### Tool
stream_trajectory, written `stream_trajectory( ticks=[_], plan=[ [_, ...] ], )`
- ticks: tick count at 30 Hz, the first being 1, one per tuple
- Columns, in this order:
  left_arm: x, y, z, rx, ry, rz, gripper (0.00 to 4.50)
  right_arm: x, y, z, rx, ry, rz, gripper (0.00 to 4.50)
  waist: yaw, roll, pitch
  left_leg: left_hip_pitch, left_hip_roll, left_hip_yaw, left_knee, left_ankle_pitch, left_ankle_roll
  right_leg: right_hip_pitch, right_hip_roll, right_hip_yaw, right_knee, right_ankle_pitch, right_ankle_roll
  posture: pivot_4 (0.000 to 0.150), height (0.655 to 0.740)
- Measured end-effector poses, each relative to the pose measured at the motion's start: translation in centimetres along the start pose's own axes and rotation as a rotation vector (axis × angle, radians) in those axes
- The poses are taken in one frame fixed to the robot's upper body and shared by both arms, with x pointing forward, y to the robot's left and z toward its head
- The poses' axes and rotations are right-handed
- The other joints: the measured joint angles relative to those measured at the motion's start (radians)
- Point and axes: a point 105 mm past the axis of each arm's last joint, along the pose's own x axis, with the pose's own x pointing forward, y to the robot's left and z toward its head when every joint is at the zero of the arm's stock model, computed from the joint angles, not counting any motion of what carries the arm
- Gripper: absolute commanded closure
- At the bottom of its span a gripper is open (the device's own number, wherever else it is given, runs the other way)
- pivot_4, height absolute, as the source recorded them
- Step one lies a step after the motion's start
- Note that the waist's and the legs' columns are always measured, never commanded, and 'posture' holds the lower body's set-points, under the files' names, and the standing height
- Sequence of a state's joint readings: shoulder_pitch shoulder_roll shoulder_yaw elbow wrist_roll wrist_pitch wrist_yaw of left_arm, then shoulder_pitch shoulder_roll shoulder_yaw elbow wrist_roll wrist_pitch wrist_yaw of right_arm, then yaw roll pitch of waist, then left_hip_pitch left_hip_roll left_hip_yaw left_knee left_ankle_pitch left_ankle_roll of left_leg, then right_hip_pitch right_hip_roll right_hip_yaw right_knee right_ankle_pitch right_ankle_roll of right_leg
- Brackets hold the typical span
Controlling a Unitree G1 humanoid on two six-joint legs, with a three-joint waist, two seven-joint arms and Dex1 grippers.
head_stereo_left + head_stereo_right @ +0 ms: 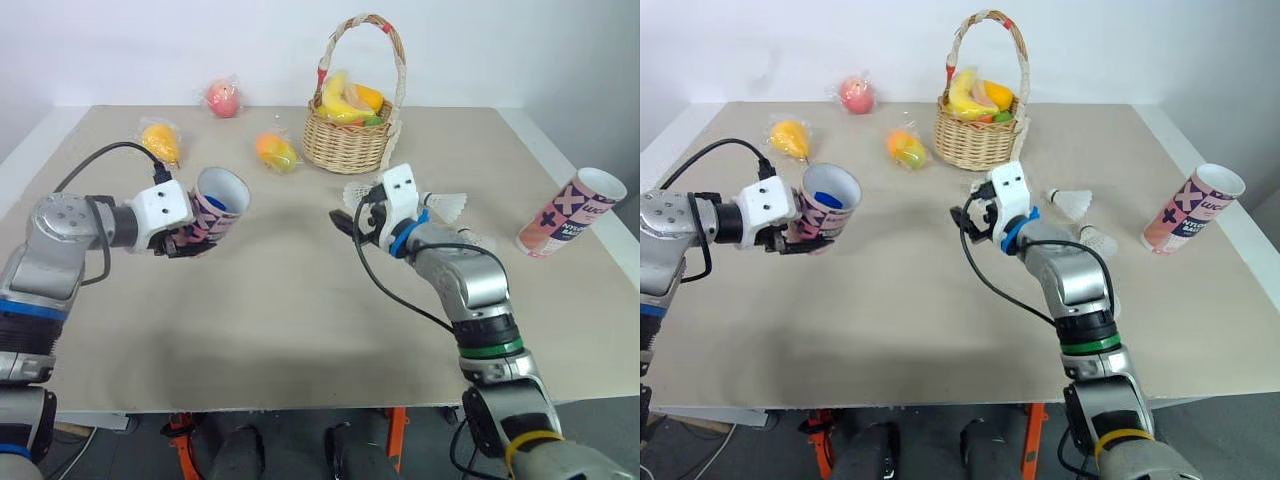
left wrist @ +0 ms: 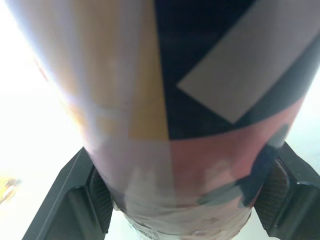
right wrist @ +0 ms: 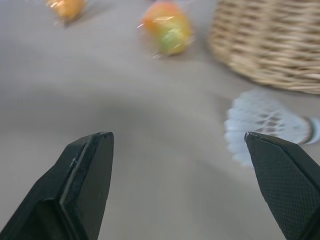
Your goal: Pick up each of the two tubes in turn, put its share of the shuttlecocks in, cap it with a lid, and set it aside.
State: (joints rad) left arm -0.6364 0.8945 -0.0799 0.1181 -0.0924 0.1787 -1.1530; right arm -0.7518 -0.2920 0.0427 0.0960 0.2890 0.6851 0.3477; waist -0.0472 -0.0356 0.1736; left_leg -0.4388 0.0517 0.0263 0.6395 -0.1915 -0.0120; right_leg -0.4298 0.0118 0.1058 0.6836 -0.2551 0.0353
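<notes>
My left gripper [image 1: 195, 238] is shut on a patterned tube [image 1: 218, 205], held off the table with its open mouth tilted up toward the right. Something blue [image 1: 828, 200] shows inside the mouth. In the left wrist view the tube [image 2: 190, 100] sits between both fingers [image 2: 82, 200]. My right gripper [image 1: 345, 222] hovers open and empty at mid-table, just left of a white shuttlecock [image 3: 265, 125]. Two more shuttlecocks [image 1: 1070, 200] [image 1: 1098, 240] lie to the right of that arm. A second tube [image 1: 570, 213] stands at the table's right edge, mouth up.
A wicker basket [image 1: 350, 145] of fruit stands at the back centre. Three wrapped fruits lie on the table: a red one [image 1: 223, 98], an orange one [image 1: 162, 140] and an orange-green one [image 1: 276, 151]. The table's front edge runs near my arms.
</notes>
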Motion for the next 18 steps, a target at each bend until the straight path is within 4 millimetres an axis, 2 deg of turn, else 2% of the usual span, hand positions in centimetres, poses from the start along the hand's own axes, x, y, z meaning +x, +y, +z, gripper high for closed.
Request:
stream_trajectory(
  ticks=[3,9,14,18],
  plan=[
    [0.0,-1.5,0.0,-0.019,-0.013,-0.075,1.17,0.6,0.6,-0.1,0.025,-0.001,0.03,0.0,-0.004,0.0,0.0,0.0,0.001,0.0,-0.001,0.0,0.0,-0.001,0.001,0.0,0.0,0.0,-0.001,0.15,0.74],
    [0.0,-2.0,0.0,-0.023,-0.016,-0.104,1.17,3.3,1.4,-0.7,0.062,0.026,0.033,0.0,-0.01,0.0,0.0,0.0,0.002,0.0,0.0,0.002,0.002,-0.003,0.003,0.0,0.001,0.002,-0.003,0.15,0.74],
    [0.0,-2.0,-0.1,-0.029,-0.018,-0.103,1.17,4.7,0.9,-1.5,0.051,0.048,0.011,0.0,-0.01,0.0,0.0,-0.001,0.002,0.0,0.0,0.002,0.002,-0.003,0.002,0.0,0.001,0.002,-0.002,0.15,0.74],
    [0.2,-2.1,0.0,-0.034,-0.03,-0.106,1.17,5.7,-0.2,-2.5,0.016,0.083,-0.051,0.0,-0.011,0.0,0.0,-0.001,0.002,0.001,-0.001,0.002,0.002,-0.004,0.002,0.0,0.001,0.003,-0.003,0.15,0.74]
  ],
)
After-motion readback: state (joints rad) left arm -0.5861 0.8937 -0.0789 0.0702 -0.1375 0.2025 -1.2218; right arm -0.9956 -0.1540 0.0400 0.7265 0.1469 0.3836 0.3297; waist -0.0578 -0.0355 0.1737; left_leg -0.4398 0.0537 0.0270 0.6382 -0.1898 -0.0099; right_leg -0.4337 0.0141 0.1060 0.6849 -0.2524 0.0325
